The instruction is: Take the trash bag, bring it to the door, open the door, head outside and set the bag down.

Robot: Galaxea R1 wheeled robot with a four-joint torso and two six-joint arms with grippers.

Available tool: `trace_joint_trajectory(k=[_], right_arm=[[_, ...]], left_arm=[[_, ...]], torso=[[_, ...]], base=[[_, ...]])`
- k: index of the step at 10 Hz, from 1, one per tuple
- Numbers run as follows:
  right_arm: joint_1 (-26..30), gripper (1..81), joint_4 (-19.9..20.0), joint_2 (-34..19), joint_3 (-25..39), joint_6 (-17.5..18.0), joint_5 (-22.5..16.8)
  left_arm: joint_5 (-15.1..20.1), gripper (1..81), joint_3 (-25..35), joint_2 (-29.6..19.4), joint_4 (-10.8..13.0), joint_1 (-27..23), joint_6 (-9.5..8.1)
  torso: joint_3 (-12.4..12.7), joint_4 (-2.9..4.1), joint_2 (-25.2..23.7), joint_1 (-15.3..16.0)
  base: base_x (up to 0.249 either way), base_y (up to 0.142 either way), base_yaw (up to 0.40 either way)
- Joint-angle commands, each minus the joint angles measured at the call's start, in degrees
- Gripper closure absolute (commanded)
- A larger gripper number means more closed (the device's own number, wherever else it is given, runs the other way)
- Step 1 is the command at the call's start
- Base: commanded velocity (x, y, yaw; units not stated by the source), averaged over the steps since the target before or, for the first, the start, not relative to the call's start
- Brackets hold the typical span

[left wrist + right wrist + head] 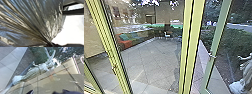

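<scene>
Trash bag [33, 18], glossy: gathered neck held in left claw [51, 44]. Right claw [46, 92]: state indeterminable. Statue [247, 72]: head view, four o'clock.

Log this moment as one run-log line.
trash bag: bunched near left wrist camera | yellow-green frames: ahead | paved yard: beyond glass | statue: outside, right | door state: unclear

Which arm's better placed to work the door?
Right, probably: the trash bag bunches close to the left wrist camera, while the right wrist camera faces glass, with a statue beyond.
</scene>
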Motion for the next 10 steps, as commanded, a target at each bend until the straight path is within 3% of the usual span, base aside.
trace_joint_trajectory(k=[1, 4, 8, 10], right_arm=[[7.5, 1.0, -4.6, -1.6, -4.8, 0.2, -2.5], [9.0, 1.0, 3.1, 0.3, -5.9, 0.1, -3.4], [10.4, 1.0, 16.3, 4.6, -8.3, 0.2, -11.9], [10.7, 1.0, 26.9, 6.5, -10.2, -0.4, -18.5]], left_arm=[[4.4, 81.1, 0.5, 0.5, -0.3, -1.4, 0.00], [4.4, 81.1, 0.4, 0.4, -0.3, -1.1, 0.00], [4.3, 81.1, 0.4, 0.3, -0.3, -1.1, 0.08], [4.3, 81.1, 0.6, 0.4, -0.2, -1.1, 0.17]], torso=[[0.0, 0.00, 0.0, 0.0], [0.0, 0.00, 0.0, 0.0], [0.0, 0.00, 0.0, 0.0], [0.0, 0.00, 0.0, 0.0]], base=[[0.000, 0.000, 0.000], [0.000, 0.000, 0.000], [0.000, 0.000, 0.000], [0.000, 0.000, 0.000]])
